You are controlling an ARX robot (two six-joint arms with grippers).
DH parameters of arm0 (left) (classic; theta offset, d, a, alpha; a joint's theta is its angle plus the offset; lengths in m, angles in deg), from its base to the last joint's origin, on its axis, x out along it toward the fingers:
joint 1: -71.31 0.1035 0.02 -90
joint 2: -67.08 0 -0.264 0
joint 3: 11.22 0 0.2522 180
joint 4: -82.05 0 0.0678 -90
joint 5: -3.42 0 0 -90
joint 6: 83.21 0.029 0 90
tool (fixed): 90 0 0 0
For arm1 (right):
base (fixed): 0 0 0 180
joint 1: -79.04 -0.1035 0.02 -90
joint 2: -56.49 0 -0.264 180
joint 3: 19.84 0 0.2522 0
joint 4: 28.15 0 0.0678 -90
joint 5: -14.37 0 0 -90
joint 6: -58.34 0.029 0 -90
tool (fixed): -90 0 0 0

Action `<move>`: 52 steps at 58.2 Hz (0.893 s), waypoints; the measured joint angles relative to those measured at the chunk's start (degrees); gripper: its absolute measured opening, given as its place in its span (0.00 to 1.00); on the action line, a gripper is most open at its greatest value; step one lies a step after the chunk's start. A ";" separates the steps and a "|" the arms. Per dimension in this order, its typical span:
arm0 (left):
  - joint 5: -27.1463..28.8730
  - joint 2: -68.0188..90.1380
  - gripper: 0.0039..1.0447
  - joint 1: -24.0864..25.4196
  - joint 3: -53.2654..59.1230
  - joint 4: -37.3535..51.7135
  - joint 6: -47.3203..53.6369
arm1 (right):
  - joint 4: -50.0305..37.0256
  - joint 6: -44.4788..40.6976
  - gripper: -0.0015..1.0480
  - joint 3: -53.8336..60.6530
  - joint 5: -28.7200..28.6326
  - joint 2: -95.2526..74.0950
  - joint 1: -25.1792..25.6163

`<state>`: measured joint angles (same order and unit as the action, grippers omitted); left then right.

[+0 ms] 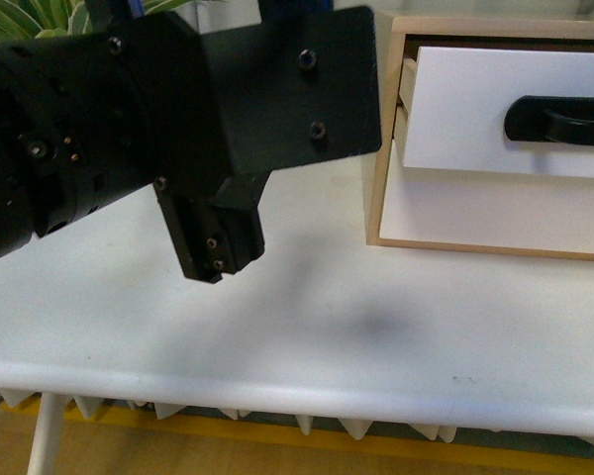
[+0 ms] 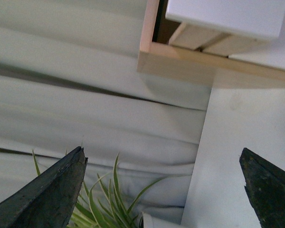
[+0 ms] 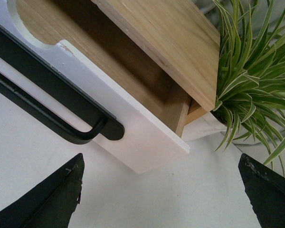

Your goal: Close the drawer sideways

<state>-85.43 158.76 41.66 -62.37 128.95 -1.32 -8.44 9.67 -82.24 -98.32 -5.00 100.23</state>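
The drawer (image 1: 475,109) is the upper one of a small light-wood cabinet (image 1: 386,148) at the right. It has a white front and a black bar handle (image 1: 559,121), and it stands pulled out. My left arm (image 1: 129,119) fills the upper left, left of the cabinet. In the left wrist view my left gripper (image 2: 164,190) is open and empty, and faces the cabinet's side (image 2: 180,64) and the drawer's corner (image 2: 228,16) from a distance. My right gripper (image 3: 161,190) is open and empty, a little off the drawer's front corner (image 3: 142,137) and handle (image 3: 52,90).
The cabinet stands on a white table (image 1: 327,336), whose front edge runs along the bottom. A lower white drawer front (image 1: 475,213) sits flush. A striped green plant (image 3: 256,71) stands beside the cabinet and also shows in the left wrist view (image 2: 99,204). Grey cloth hangs behind.
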 joint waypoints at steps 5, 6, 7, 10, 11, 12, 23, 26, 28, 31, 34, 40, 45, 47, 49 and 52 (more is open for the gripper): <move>0.39 0.66 0.94 -2.40 -2.25 -0.90 -0.87 | 0.00 -0.66 0.91 -1.01 0.13 -1.16 0.15; 0.48 0.76 0.94 -2.69 -2.49 -0.96 -0.98 | 0.00 -0.76 0.91 -1.14 0.13 -1.27 0.15; 0.72 1.03 0.94 -3.26 -3.02 -1.09 -1.16 | 0.00 -0.92 0.91 -1.36 0.17 -1.51 0.17; 1.18 1.57 0.94 -4.35 -4.07 -1.14 -1.46 | 0.00 -1.16 0.91 -1.73 0.31 -1.88 0.20; 1.53 1.90 0.94 -4.90 -4.50 -1.14 -1.60 | 0.00 -1.27 0.91 -1.88 0.31 -2.03 0.22; 1.70 2.05 0.94 -5.16 -4.74 -1.11 -1.75 | 0.00 -1.29 0.91 -1.92 0.31 -2.12 0.24; 2.78 4.94 0.94 -8.59 -7.91 -0.92 -2.84 | 0.57 -2.56 0.91 -3.41 0.79 -3.80 0.68; 3.41 5.81 0.94 -9.38 -9.03 -0.92 -2.95 | 1.07 -2.89 0.91 -3.87 0.76 -4.22 0.85; 3.39 6.23 0.94 -9.75 -9.60 -0.94 -2.93 | 1.36 -3.30 0.91 -4.09 0.76 -4.46 0.94; 3.43 6.86 0.94 -10.16 -10.58 -1.07 -2.95 | 1.60 -3.65 0.91 -4.22 0.76 -4.66 1.03; 3.45 7.26 0.94 -10.43 -11.23 -1.16 -2.95 | 1.99 -4.11 0.91 -4.28 0.87 -4.90 1.11; 3.65 8.07 0.94 -11.04 -12.72 -1.51 -2.99 | 2.10 -4.98 0.91 -4.52 1.20 -5.57 1.25; 3.65 8.68 0.94 -11.43 -13.55 -1.70 -2.97 | 2.05 -5.55 0.91 -4.85 1.57 -6.43 1.36; 3.65 8.94 0.94 -11.56 -13.86 -1.90 -2.95 | 2.03 -5.60 0.91 -4.94 1.60 -6.60 1.38; 3.63 9.20 0.94 -11.67 -14.19 -1.97 -2.93 | 2.01 -5.64 0.91 -5.05 1.62 -6.91 1.46; 3.61 9.64 0.94 -11.82 -14.71 -2.16 -2.93 | 1.75 -5.73 0.91 -5.27 1.66 -7.48 1.57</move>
<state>-81.82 168.40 29.84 -77.08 126.79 -4.25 -6.69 3.95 -87.51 -96.66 -12.48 101.81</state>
